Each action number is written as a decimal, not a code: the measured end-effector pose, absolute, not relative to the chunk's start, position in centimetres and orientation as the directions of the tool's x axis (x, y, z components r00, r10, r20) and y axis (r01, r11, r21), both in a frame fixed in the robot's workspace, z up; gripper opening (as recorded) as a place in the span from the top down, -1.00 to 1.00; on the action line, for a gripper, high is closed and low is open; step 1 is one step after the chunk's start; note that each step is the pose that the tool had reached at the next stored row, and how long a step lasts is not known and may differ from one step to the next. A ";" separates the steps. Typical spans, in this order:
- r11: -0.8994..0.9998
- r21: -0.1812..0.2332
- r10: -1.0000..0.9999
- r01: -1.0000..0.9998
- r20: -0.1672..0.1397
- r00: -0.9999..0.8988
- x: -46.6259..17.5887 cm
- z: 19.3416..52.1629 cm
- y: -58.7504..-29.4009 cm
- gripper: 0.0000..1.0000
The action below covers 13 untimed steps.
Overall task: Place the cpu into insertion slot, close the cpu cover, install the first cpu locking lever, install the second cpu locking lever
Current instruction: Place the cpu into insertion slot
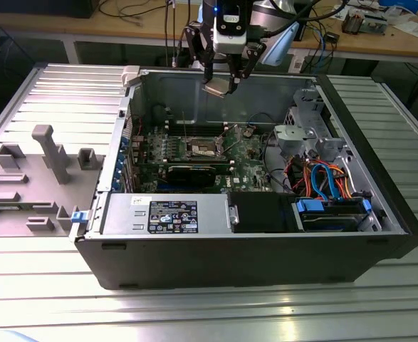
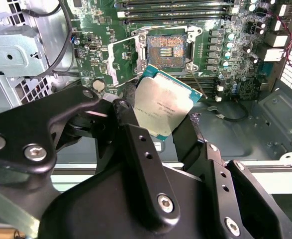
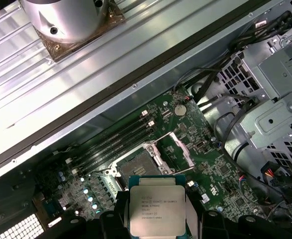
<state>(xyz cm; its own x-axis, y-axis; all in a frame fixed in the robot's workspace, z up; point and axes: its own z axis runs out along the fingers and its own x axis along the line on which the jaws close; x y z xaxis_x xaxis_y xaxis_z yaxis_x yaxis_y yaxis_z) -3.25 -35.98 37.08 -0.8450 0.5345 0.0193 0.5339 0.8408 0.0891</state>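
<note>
1. While the tool [image 2: 160,124] pinches the cpu [image 2: 166,107] by 2 opposite edges, its fingers set about half open on the chip, the chip hangs in the air above the green board, touching nothing else.
2. Beyond it lies the insertion slot [image 2: 166,48], unfilled, with its golden contacts exposed. The cpu cover [image 3: 184,148] stands swung open just beside it.
3. I see 3 risks. The chip sits tilted in the grip, so it could meet the slot corner-first and bend contacts. The thin edge hold might let it slip. The raised cover could catch a finger on the way down.
4. The second wrist view reveals that tilt, whereas the first wrist view presents the chip's face squarely and shows the cover's open frame.
5. The exterior view adds height. It shows the chip well above the board, near the far wall of the computer case [image 1: 251,249], which rests on the ribbed table [image 1: 194,306].
</note>
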 end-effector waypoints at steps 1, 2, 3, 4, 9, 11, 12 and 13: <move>0.841 0.089 0.535 0.534 0.019 -0.845 -3.3 37.1 -36.0 -0.08; 0.841 0.089 0.535 0.534 0.019 -0.845 -3.2 37.1 -36.0 -0.08; 0.840 0.089 0.535 0.535 0.019 -0.845 -3.3 37.1 -36.0 -0.08; 0.840 0.089 0.535 0.535 0.019 -0.844 -3.3 37.1 -36.0 -0.08; 0.840 0.089 0.536 0.535 0.019 -0.844 -3.2 37.1 -36.0 -0.08; 0.839 0.089 0.537 0.537 0.019 -0.843 -3.3 37.1 -36.0 -0.08; 0.837 0.089 0.540 0.540 0.019 -0.841 -3.3 37.1 -36.0 -0.08; 0.835 0.089 0.544 0.544 0.019 -0.839 -3.2 37.1 -36.0 -0.08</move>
<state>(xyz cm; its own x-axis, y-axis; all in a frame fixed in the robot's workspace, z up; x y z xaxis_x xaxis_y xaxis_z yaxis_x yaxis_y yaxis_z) -3.25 -35.98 37.08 -0.8387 0.5443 0.0193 0.5437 0.8346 0.0891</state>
